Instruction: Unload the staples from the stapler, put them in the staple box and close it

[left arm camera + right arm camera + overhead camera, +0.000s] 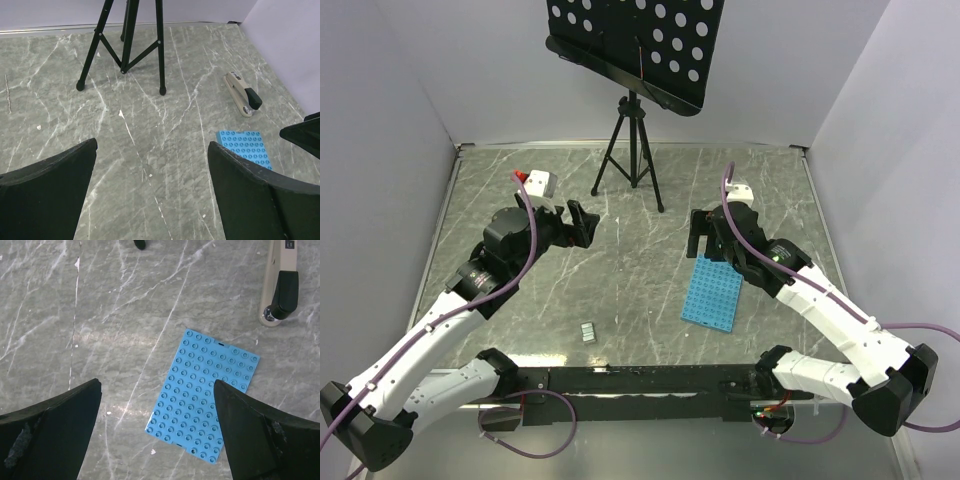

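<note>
Left fingers and right fingers both gape empty; the stapler lies near the blue plate

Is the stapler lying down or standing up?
Lying down. The stapler rests flat along the table, near the blue plate.

in the top view the blue studded plastic plate lay right of centre on the grey marble table, the small grey staples block lower left of it, the black metal tripod at upper centre. in the right wrist view the slim beige-and-black stapler lay upper right, above the plate, apart.
</note>
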